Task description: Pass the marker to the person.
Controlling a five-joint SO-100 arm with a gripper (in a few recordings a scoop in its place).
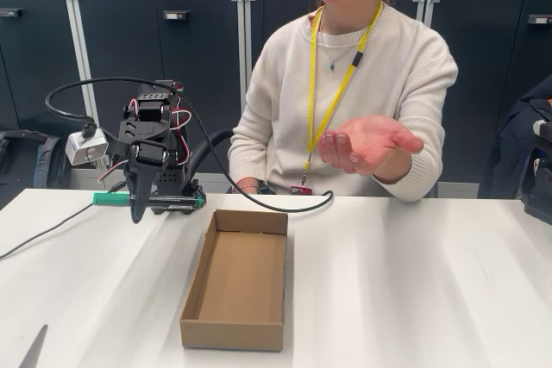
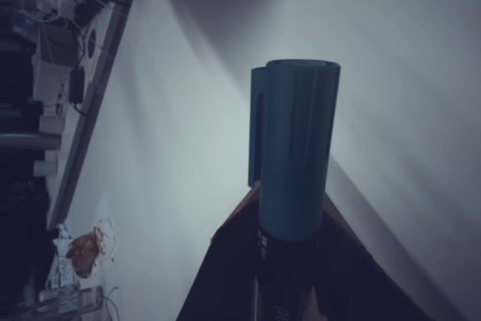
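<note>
One marker is in play, and the gripper holds it crosswise, clamped on the dark barrel with the teal cap sticking out to the left in the fixed view and the other green end toward the right. It hangs low above the desk, near the desk's back-left part, and it clears the surface. In the wrist view the marker fills the centre, cap end on, with the barrel running back between the dark jaws.

By my reading the pick-up is done and the hand-over is only starting. The person sits behind the desk with an open hand, palm up, raised at chest height, well to the right of the arm and higher than the marker. The next move calls for lifting the marker, swinging it right and up to that palm, then loosening the grip once the marker rests there.

An open cardboard box sits on the desk between the arm and the viewer, below and short of the direct path, so a low sweep could clip its back rim. A black cable loops from the arm across the desk edge toward the person and could drag or snag during the swing. A small white camera hangs beside the arm on the left.
</note>
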